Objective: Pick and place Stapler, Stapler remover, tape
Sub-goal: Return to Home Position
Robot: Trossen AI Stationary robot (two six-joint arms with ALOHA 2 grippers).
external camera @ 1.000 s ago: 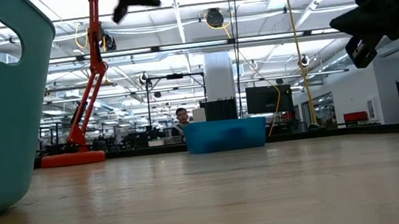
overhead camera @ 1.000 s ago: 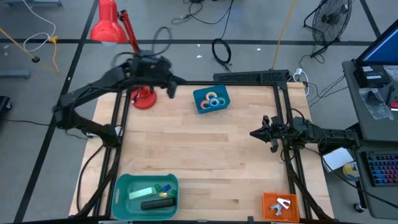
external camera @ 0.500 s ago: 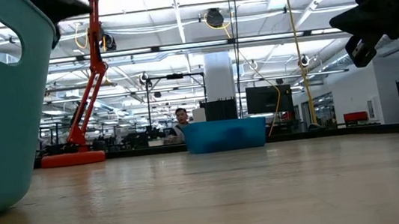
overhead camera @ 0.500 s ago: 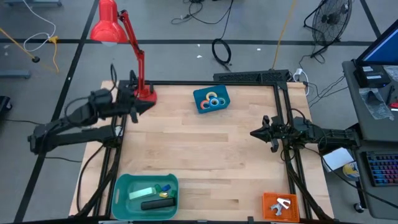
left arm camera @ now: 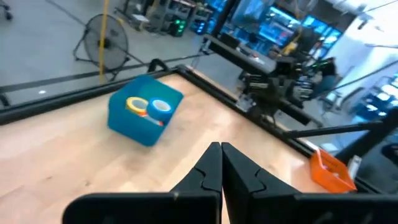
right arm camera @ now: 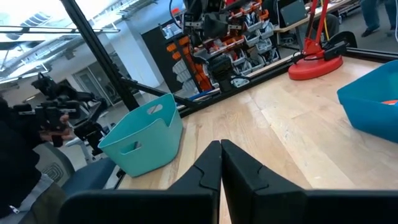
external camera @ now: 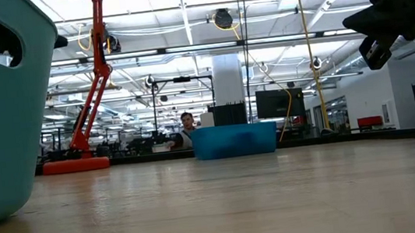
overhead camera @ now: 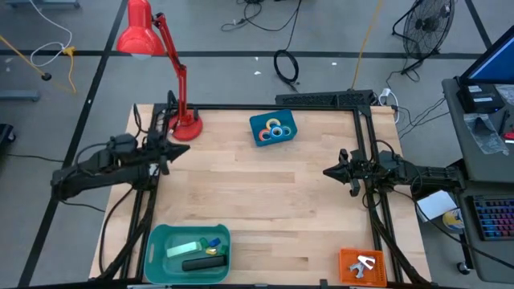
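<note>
Low view: the green bin (external camera: 6, 139) is cropped by the left and top edges, and its contents are hidden by its wall. The blue bin (external camera: 234, 140) is seen side-on, so nothing inside is shown. A person (external camera: 186, 122) behind it is partly covered. The lamp (external camera: 93, 74) is cut off at the top.

High view: the tape rolls (overhead camera: 275, 128) overlap and are partly covered. The coloured bits (overhead camera: 213, 242) by the stapler (overhead camera: 202, 262) are too small to be identified. So is the pale item (overhead camera: 365, 263) in the orange bin (overhead camera: 344, 265).
</note>
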